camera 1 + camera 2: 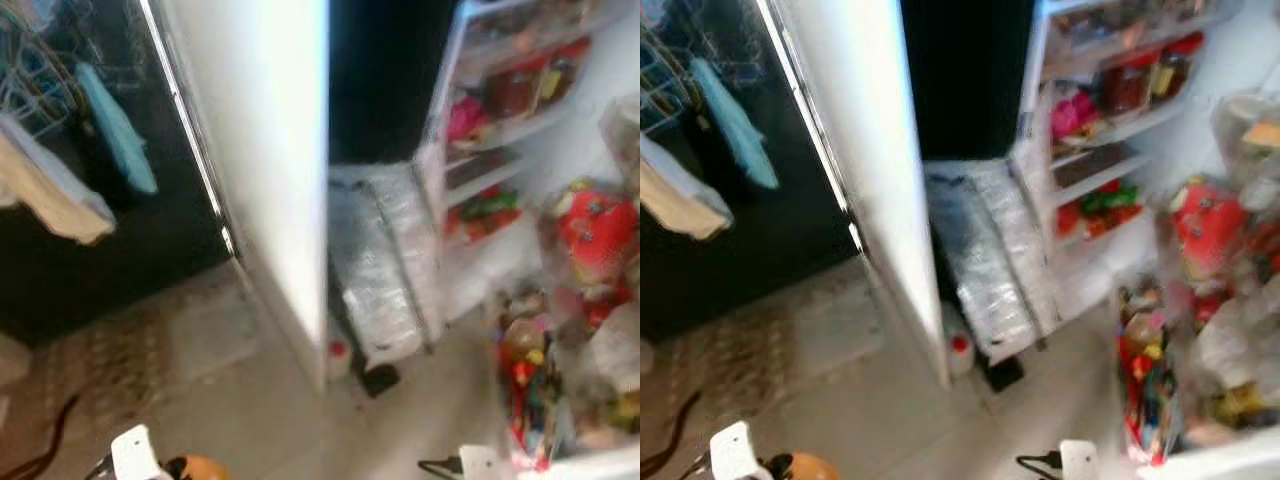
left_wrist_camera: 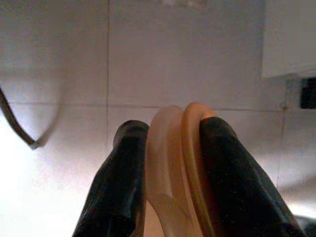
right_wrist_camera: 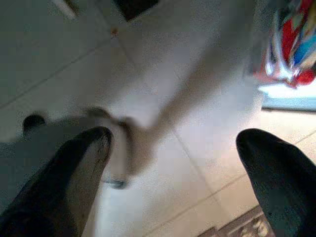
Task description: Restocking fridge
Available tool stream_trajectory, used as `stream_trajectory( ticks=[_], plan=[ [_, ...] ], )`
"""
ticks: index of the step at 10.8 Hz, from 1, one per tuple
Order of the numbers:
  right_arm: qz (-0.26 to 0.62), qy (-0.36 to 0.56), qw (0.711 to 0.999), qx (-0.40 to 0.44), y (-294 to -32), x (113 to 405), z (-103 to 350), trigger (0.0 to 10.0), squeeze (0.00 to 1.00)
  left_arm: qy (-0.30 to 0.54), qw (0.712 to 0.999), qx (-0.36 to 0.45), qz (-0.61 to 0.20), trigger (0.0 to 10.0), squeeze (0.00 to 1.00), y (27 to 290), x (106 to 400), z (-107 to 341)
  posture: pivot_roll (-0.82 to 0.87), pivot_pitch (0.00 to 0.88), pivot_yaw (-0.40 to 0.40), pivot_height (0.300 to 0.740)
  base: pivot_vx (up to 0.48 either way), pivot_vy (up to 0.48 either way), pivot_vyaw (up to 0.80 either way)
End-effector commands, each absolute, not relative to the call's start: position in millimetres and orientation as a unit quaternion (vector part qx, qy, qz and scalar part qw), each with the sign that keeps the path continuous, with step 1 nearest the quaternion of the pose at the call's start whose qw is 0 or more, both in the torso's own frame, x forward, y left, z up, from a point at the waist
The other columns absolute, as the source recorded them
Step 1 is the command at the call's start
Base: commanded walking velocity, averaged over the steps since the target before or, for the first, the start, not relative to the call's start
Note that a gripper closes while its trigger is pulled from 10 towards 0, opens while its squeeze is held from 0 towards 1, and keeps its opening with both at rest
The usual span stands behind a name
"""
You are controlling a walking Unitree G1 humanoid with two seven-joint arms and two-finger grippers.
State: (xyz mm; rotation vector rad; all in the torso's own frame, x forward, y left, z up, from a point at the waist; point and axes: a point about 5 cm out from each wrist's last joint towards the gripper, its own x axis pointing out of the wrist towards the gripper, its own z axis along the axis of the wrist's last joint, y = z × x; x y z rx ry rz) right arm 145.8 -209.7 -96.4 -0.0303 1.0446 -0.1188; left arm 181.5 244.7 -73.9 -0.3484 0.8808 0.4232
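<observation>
The left gripper is clamped on a smooth, rounded orange object above pale floor tiles. Right of it stands a white panel, then crowded fridge shelves. The right gripper hangs with fingers wide apart over the tiles.

white panel, teal cloth, orange object

A light-blue cloth and a beige cloth hang beside a patterned floor mat.
</observation>
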Motion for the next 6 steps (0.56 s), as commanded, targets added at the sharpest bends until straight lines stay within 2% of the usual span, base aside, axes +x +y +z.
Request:
stream_trajectory(
  ticks=[1,2,4,6],
  plan=[
    [-0.055,0.515,0.855,-0.013,-208.5,136.6,-100.2,10.0,0.0,0.439,0.86,-0.165,0.199,10.0,0.0,241.8,174.5,-78.5,-0.07,0.105,0.05,0.74,0.0,-0.3,0.0],
    [-0.049,0.516,0.855,-0.023,-208.0,137.4,-100.0,10.0,0.0,0.44,0.86,-0.164,0.2,10.0,0.0,242.1,174.4,-78.4,-0.07,0.106,0.051,0.74,0.0,0.0,0.0],
    [-0.041,0.513,0.857,-0.023,-198.4,143.3,-99.7,10.0,0.0,0.44,0.859,-0.165,0.202,10.0,0.0,242.5,174.4,-78.4,-0.07,0.108,0.052,0.74,0.0,0.0,0.8],
    [-0.053,0.507,0.86,-0.01,-193.2,151.0,-97.8,10.0,0.0,0.44,0.859,-0.166,0.203,10.0,0.0,242.6,174.7,-78.2,-0.07,0.11,0.051,0.74,0.0,0.0,0.0]
  ],
)
